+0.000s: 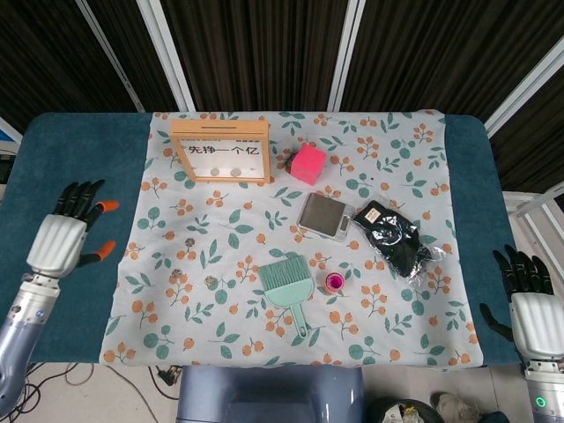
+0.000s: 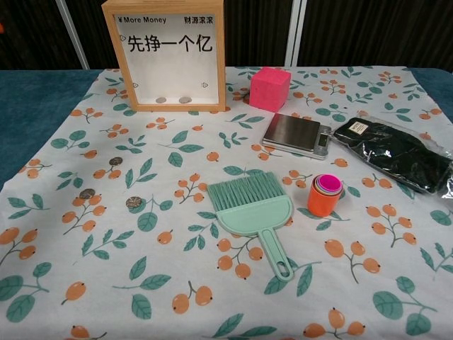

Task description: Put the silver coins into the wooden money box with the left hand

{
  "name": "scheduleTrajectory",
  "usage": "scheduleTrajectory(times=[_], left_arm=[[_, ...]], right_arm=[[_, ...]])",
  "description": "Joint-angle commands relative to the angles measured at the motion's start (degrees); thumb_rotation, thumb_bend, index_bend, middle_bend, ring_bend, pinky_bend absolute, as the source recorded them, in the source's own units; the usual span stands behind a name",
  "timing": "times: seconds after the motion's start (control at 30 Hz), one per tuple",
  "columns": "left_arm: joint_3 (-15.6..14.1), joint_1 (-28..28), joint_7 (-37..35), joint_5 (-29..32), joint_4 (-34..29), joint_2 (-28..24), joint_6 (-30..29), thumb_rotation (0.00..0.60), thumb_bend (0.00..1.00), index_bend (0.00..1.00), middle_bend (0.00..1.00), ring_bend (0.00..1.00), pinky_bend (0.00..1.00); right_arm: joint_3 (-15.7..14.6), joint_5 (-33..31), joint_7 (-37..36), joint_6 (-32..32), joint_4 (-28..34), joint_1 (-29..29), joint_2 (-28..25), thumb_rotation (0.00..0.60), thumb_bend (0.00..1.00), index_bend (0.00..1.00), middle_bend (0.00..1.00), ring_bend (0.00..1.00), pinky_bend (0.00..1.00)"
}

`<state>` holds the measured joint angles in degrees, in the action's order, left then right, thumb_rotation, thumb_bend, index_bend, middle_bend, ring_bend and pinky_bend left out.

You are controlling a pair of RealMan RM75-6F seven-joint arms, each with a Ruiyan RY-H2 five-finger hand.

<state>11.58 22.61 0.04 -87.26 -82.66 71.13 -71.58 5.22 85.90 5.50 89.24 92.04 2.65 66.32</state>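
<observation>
The wooden money box (image 1: 220,152) stands upright at the back left of the floral cloth; through its clear front (image 2: 168,57) two coins show on its floor. Three silver coins lie loose on the cloth: one (image 2: 115,161) furthest back, one (image 2: 87,193) to the left, one (image 2: 133,202) nearest the brush. In the head view they are small dots, such as the coin (image 1: 189,236). My left hand (image 1: 66,236) hovers over the blue table left of the cloth, fingers spread, holding nothing. My right hand (image 1: 529,308) stays at the far right edge, open and empty. Only an orange fingertip of my left hand shows in the chest view, at its left edge.
A pink cube (image 2: 270,88) sits right of the box. A silver scale (image 2: 296,134), a black bag (image 2: 396,152), an orange cup stack (image 2: 324,194) and a green hand brush (image 2: 253,209) fill the middle and right of the cloth.
</observation>
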Motion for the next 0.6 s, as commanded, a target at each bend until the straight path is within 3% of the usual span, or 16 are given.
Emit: scheduleTrajectory(times=[0.03, 0.3, 0.6], left_arm=[[1.29, 4.15, 2.95, 1.49, 1.26, 3.27, 4.52, 0.6, 0.28, 0.31, 0.0, 0.0, 0.0], [-0.11, 7.69, 6.69, 5.1, 8.86, 12.46, 9.6, 0.6, 0.28, 0.33, 0.0, 0.0, 0.0], [-1.87, 10.7, 5.27, 5.49, 20.75, 22.33, 12.24, 0.6, 0.28, 0.37, 0.01, 0.0, 0.0]], right_arm=[[0.27, -0.55, -0.1, -0.17, -0.07, 0.03, 0.14, 0.6, 0.36, 0.06, 0.02, 0.0, 0.0], [0.83, -1.58, -0.12, -0.19, -0.13, 0.0, 0.43, 0.6, 0.36, 0.06, 0.02, 0.0, 0.0], [1.19, -2.01, 0.01, 0.18, -0.1, -0.14, 0.53, 0.6, 0.36, 0.06, 0.02, 0.0, 0.0]])
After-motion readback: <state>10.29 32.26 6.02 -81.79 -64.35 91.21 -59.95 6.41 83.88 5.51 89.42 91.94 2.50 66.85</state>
